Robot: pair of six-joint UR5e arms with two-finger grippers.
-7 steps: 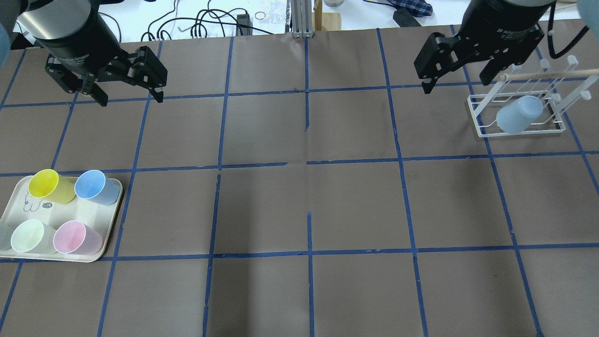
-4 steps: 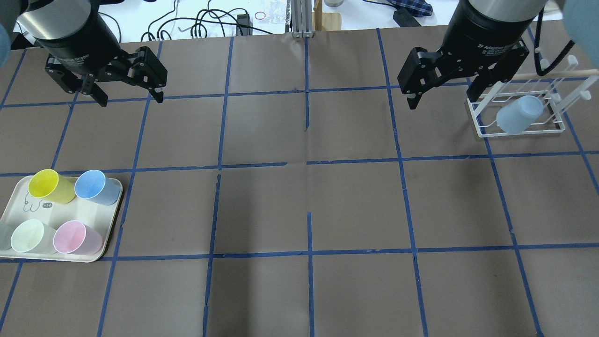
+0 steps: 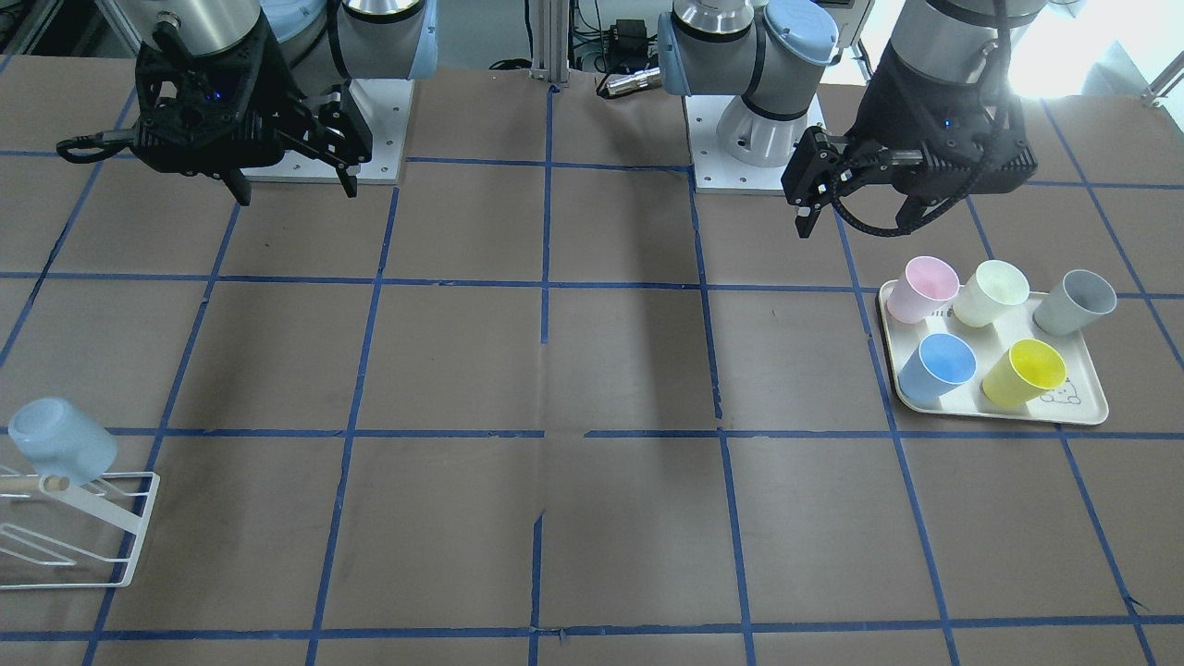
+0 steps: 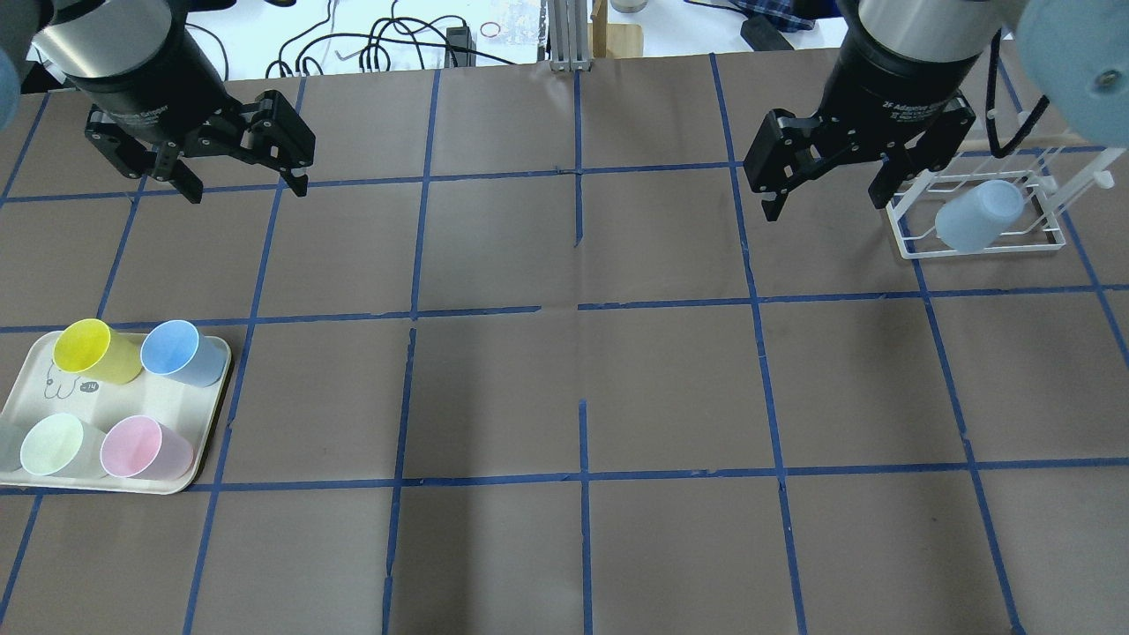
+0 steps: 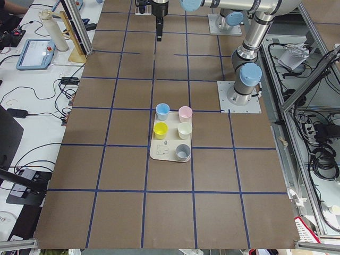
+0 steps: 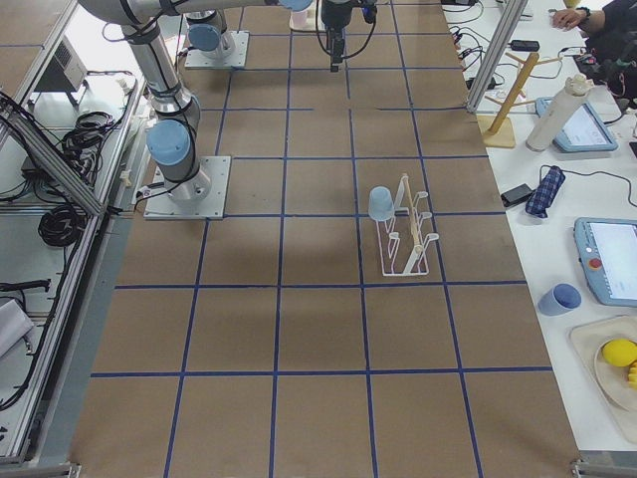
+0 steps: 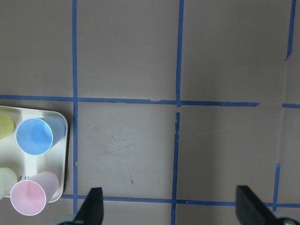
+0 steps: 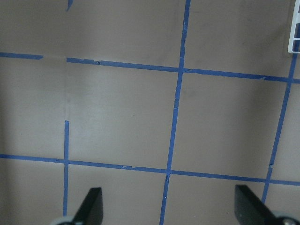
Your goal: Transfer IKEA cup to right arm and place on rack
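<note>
The pale sky-blue IKEA cup (image 4: 979, 214) hangs tilted, mouth down, on a prong of the white wire rack (image 4: 917, 249) at the table's far right. It also shows in the front-facing view (image 3: 60, 442) on the rack (image 3: 129, 527). My right gripper (image 4: 827, 205) is open and empty, hovering just left of the rack and clear of the cup. My left gripper (image 4: 247, 191) is open and empty at the far left, above bare table. Both wrist views show wide-open fingers over brown paper.
A cream tray (image 4: 201, 402) at the near left holds a deeper blue cup (image 4: 176, 348), a yellow cup (image 4: 84, 348), a pink cup (image 4: 137, 448), a pale green cup (image 4: 53, 445) and a grey cup (image 3: 1078, 301). Blue tape lines grid the table.
My right gripper has moved left and a little nearer, away from the rack, still open. The cup stays on the rack. My left gripper has not moved.
</note>
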